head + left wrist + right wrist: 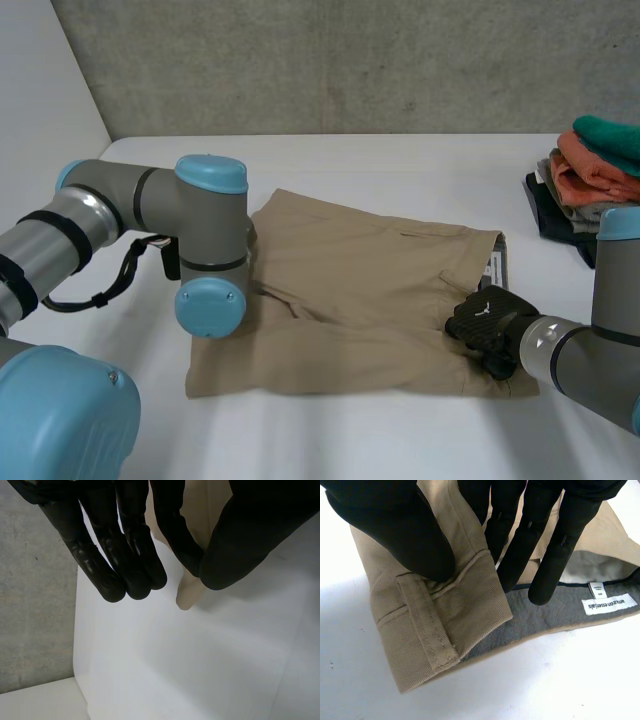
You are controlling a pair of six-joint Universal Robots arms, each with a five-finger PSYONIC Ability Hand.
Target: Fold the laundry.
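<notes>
Pinching tan shorts (370,290) on the white surface (350,440): right hand (385,525) fingers and thumb clamp the waistband corner; left hand (250,530) nips a cloth corner between thumb and finger.

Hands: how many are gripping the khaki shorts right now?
2. The left hand pinches a tip of the shorts between thumb and finger; the right hand clamps the waistband near the label.

A white table (330,440) stands against a speckled grey concrete wall (350,60), a plain white wall (40,90) adjoining it
</notes>
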